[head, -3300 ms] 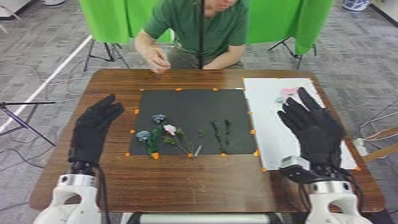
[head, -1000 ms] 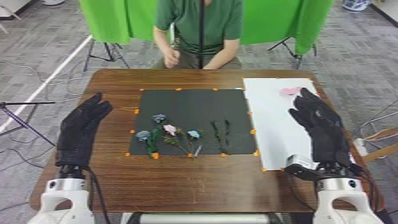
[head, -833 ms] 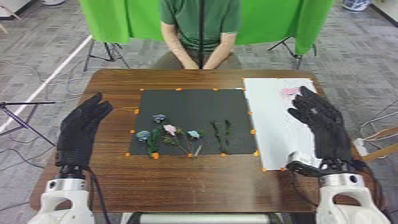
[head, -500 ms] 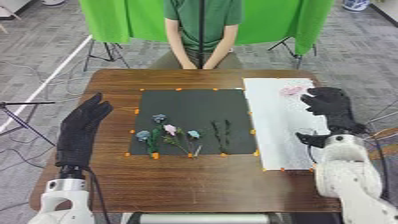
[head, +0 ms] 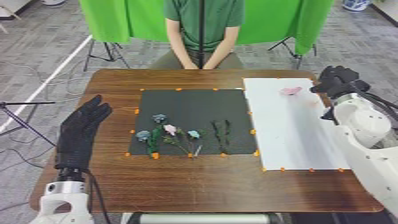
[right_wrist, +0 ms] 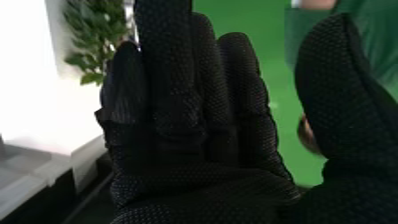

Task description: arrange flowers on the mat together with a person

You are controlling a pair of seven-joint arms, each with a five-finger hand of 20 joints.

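In the head view my left hand is open over the table's left side, left of the black mat. My right hand is at the white sheet's far right corner, beyond a pink flower. In the right wrist view the right hand has straight fingers, thumb apart, holding nothing. On the mat lie two blue flowers, a pink flower, a light blue flower and dark green stems. A person's hands rest together at the lap.
The white sheet lies right of the black mat, with orange tape at its edges. Brown wood runs along the near side of the table. The person sits beyond the far edge, before a green backdrop.
My right hand has moved from over the white sheet to its far corner. A light blue flower now lies on the black mat, and the person's raised hand has lowered to the lap.
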